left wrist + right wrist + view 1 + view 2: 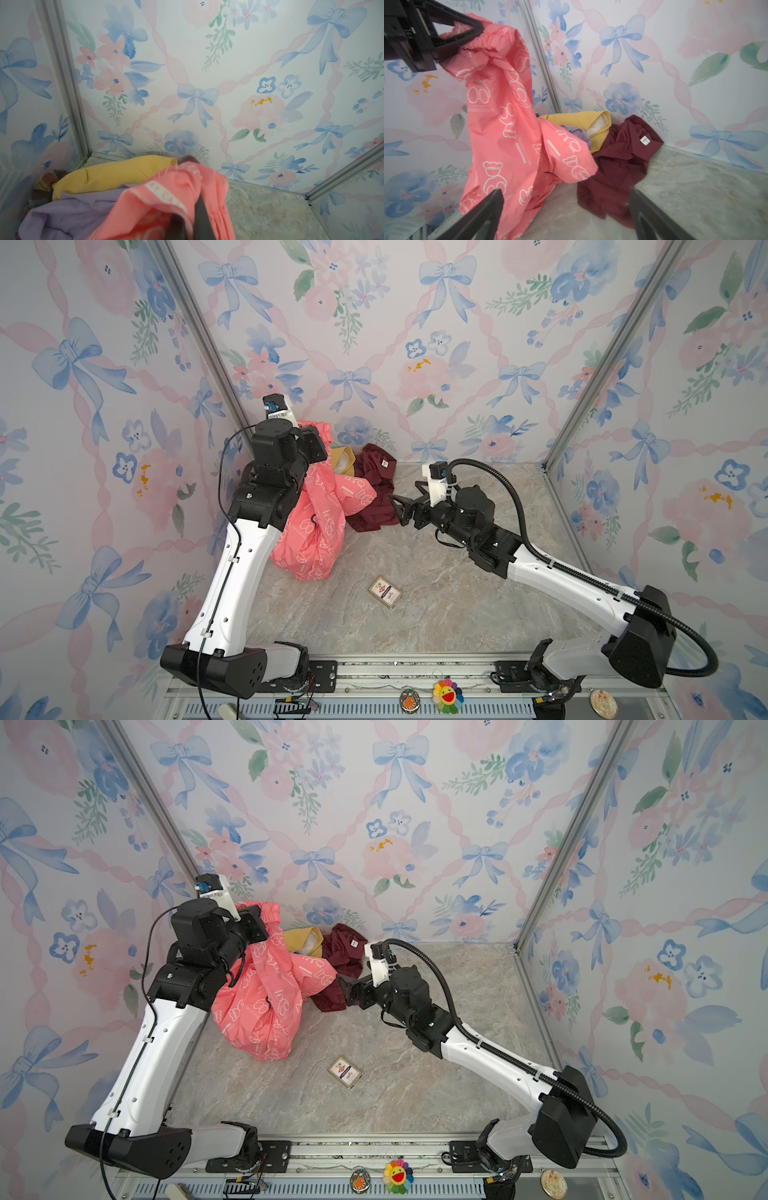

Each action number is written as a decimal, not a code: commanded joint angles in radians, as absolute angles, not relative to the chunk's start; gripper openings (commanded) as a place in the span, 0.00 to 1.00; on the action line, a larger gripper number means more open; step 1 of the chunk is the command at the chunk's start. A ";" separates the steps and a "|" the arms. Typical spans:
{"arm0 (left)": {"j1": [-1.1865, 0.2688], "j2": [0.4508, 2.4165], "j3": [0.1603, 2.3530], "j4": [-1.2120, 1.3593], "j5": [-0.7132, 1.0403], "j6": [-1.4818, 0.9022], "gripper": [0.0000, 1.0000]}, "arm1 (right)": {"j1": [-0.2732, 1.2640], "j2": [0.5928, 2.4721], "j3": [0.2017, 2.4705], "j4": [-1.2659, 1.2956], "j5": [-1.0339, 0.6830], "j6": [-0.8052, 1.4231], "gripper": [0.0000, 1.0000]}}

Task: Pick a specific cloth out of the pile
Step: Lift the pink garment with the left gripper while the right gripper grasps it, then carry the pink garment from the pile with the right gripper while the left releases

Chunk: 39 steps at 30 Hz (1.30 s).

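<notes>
Extraction step: the left gripper (471, 34) clenches the gathered edge of the coral-pink thin garment printed with white outline bears (316, 526), which hangs below its jaws. The right gripper (397, 510) has its jaws spread wide and empty, just short of the drape. The next move probably calls for carrying it clear of the mustard, lavender and maroon garment heap (596, 133) behind.

Small printed box (385, 592) lay flat on marble tabletop (436, 622), well apart from rainbow flower toy (447, 696) at front rail (374, 672).
</notes>
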<state>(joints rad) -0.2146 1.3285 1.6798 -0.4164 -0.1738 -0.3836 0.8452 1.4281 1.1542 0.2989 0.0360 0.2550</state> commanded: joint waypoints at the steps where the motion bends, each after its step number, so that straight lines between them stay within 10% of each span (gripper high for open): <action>1: -0.240 1.346 1.734 -0.349 -0.154 -0.402 0.00 | 0.924 1.540 1.138 0.540 -0.018 0.263 0.97; 17: -0.396 1.330 1.763 -0.370 -0.218 -0.386 0.00 | 0.987 2.165 1.531 0.906 0.062 0.452 0.97; 19: -0.400 1.313 1.737 -0.369 -0.220 -0.391 0.00 | 0.987 2.202 1.582 0.949 0.066 0.476 0.72; 22: -0.398 1.283 1.699 -0.370 -0.244 -0.380 0.00 | 0.973 2.224 1.638 0.999 0.065 0.503 0.00; 39: -0.286 1.226 1.620 -0.390 -0.270 -0.359 0.00 | 0.930 1.847 1.683 0.700 -0.021 0.392 0.00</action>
<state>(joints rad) -0.2985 1.2350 1.6257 -0.4145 -0.2726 -0.3756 0.9459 1.9339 1.6165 0.7071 0.0036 0.4332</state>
